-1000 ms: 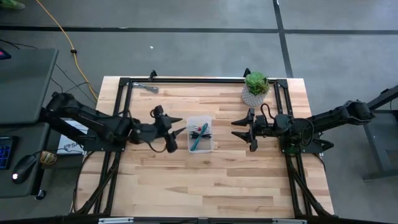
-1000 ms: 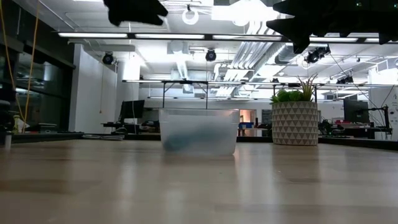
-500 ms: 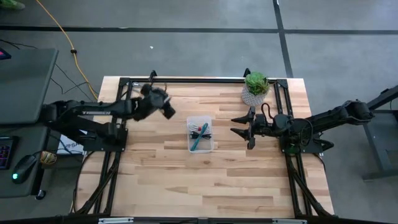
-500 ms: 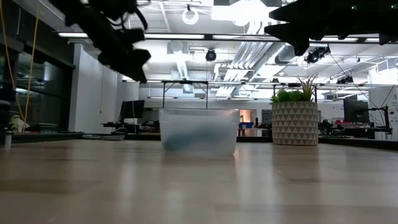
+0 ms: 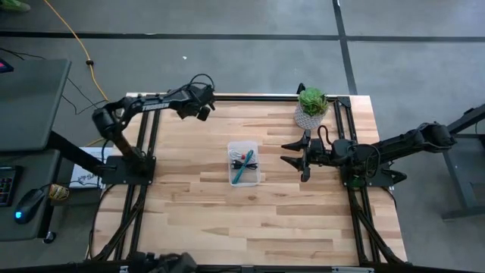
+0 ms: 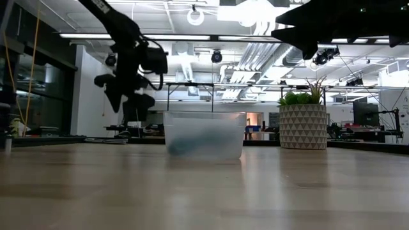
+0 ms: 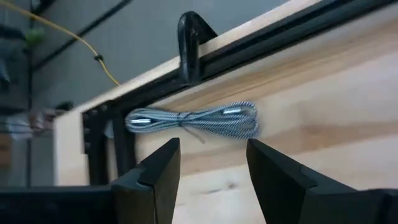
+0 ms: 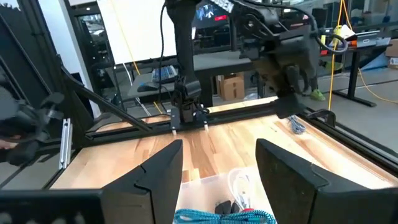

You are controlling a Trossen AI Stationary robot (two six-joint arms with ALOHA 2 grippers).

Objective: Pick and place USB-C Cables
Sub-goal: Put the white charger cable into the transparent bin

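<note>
A silvery grey USB-C cable [image 7: 193, 120], bundled, lies flat on the wood by the table's far left rail; the right wrist view shows this grey cable [image 8: 297, 124] too. My left gripper [image 7: 211, 146] hovers open well above it, touching nothing; in the high view the left gripper [image 5: 197, 111] covers it. The clear tub [image 5: 244, 162] at mid-table holds the teal cable [image 8: 224, 216], the red-and-white cable [image 8: 239, 186] and a black one. My right gripper [image 5: 286, 153] waits open, above the table to the tub's right.
A potted plant [image 5: 311, 106] stands near the far right corner. A black frame rail and a clamp [image 7: 189, 40] run along the far edge right behind the grey cable. Bare wood stretches from the tub to the near edge. A yellow cord [image 5: 76, 42] lies on the floor.
My left gripper has swung away from the tub's left side toward the table's far left corner, and now hangs over the grey cable. It sits lower in the low view than before. The right arm and the tub have kept still.
</note>
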